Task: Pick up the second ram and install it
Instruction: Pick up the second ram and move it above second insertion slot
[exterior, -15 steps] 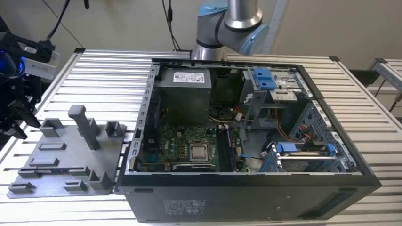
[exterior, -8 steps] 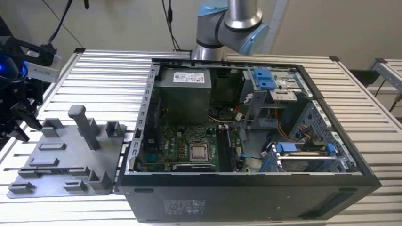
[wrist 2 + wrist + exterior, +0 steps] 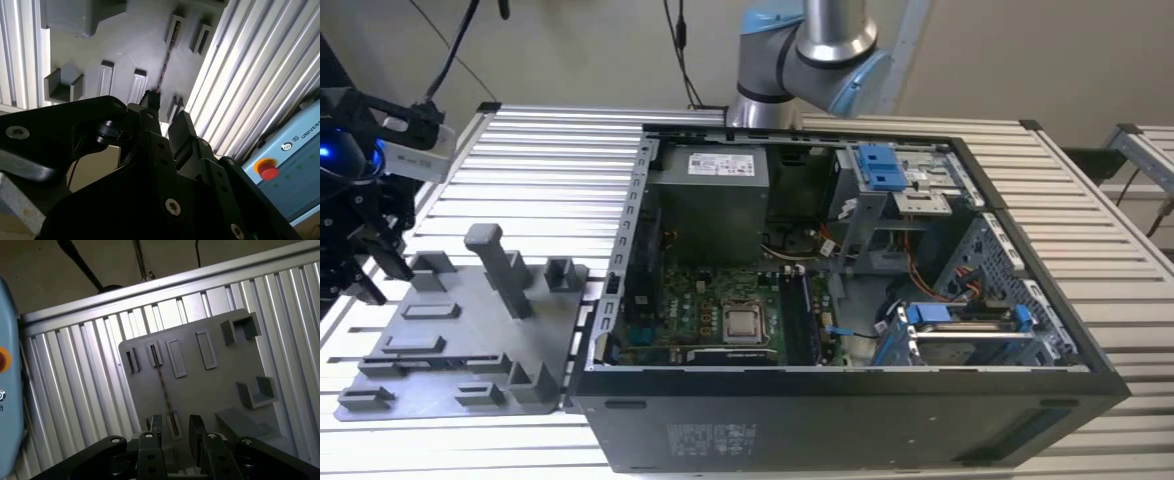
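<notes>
The second ram [image 3: 163,387] is a thin dark stick seen edge-on, standing in the slots of the grey tray [image 3: 200,390]. It also appears in the second wrist view as the ram [image 3: 167,60] on the tray [image 3: 125,45]. My gripper [image 3: 176,429] hovers above the tray, open, with one end of the stick showing in the gap between the fingers [image 3: 156,427], apart from it. In the exterior view the gripper [image 3: 374,262] hangs over the far left side of the tray [image 3: 454,340].
An open computer case [image 3: 854,400] fills the middle of the slatted metal table [image 3: 547,170], with the motherboard [image 3: 720,320] and its processor inside. Upright grey blocks [image 3: 496,265] stand on the tray. A pendant with a red button [image 3: 267,170] lies beside the table.
</notes>
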Robot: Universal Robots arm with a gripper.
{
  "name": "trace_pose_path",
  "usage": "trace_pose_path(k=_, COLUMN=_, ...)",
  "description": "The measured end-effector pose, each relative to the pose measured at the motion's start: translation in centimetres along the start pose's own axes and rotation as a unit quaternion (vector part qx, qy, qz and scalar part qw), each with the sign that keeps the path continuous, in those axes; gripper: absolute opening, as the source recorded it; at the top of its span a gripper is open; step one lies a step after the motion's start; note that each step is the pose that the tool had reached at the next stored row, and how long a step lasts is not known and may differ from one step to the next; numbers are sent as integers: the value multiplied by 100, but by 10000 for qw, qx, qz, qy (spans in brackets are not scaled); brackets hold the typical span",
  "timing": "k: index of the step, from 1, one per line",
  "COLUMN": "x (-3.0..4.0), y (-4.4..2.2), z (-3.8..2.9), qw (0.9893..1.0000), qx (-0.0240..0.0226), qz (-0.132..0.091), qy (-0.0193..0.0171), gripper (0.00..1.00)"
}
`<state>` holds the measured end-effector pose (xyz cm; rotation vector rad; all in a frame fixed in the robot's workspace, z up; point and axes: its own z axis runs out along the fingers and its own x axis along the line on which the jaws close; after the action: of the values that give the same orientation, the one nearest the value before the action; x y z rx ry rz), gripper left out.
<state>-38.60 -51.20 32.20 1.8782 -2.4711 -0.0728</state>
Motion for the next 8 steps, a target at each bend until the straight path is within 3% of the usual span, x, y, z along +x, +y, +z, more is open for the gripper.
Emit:
trace_pose_path(k=3, x=1, y=7, z=32, qw=10000, qx=25, qz=-41, qy=-3, gripper=36)
trace_pose_path(k=8, x=-5, y=18, z=91, qw=9997, qx=132, qz=-199, qy=-25, gripper=36)
